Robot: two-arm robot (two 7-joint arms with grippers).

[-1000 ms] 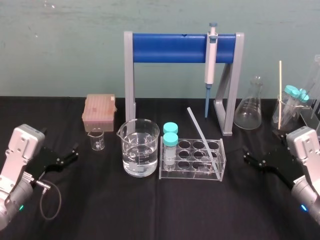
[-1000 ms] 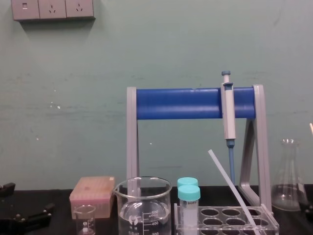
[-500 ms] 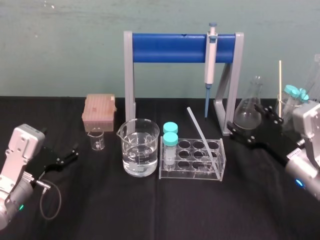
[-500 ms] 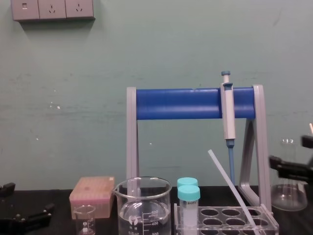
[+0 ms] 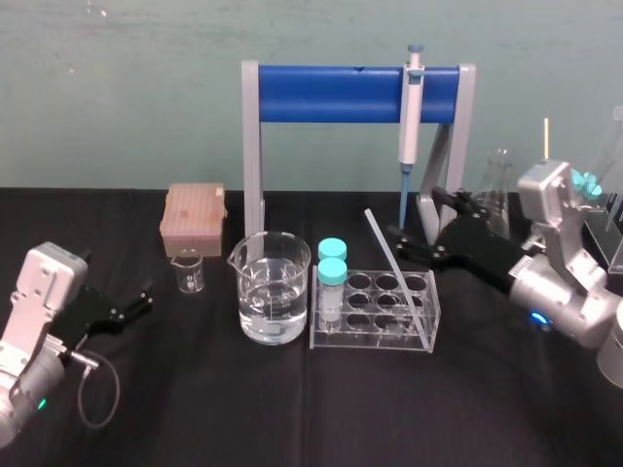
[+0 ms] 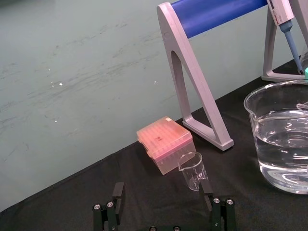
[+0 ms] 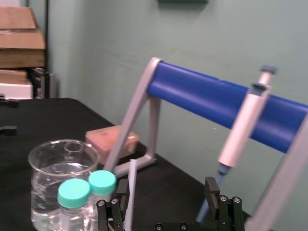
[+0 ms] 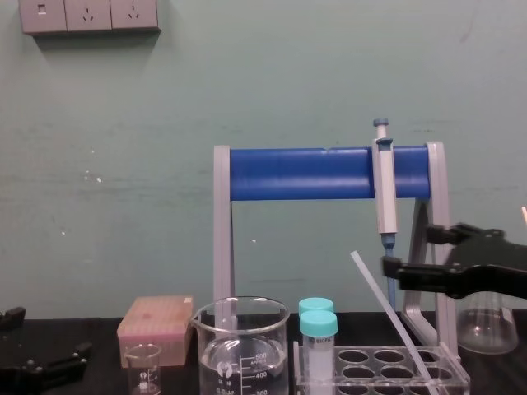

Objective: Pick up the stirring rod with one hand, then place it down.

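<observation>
Your right tool [image 5: 414,214] sits right of centre in the head view, above the table [image 5: 292,409], with its two black fingers spread wide and gripping nothing. The stirring rod [image 5: 394,268] is not in it. The rod leans in the clear test-tube rack [image 5: 373,341] at the middle of the frame. Its lower end sits in a hole near the rack's right end, though you cannot tell which row, and its upper end slants up and to the left, above the rack. The tool's lower finger points at the rod's upper part from the right, with the tip just beside it. Whether it touches cannot be told. In the chest view the same tool [image 8: 407,248] hangs at the right, in front of the stand's right leg, level with the top of the rod [image 8: 387,317]. In the right wrist view the rod [image 7: 130,192] stands just inside one finger of the open tool [image 7: 165,192]. Behind the tool, the grey-white pipette [image 5: 410,107] hangs on the blue-barred stand [image 5: 331,92]. Two teal-capped tubes [image 5: 332,263] fill the rack's left end, and a large beaker [image 5: 273,297] of clear liquid stands just to their left. Your left tool [image 5: 115,272] rests low at the left edge of the frame — well apart from the rack. Its fingers are also open and empty, as its own wrist view [image 6: 162,192] shows, and it faces a small beaker [image 6: 192,171] and a pink tip box [image 6: 165,149].
</observation>
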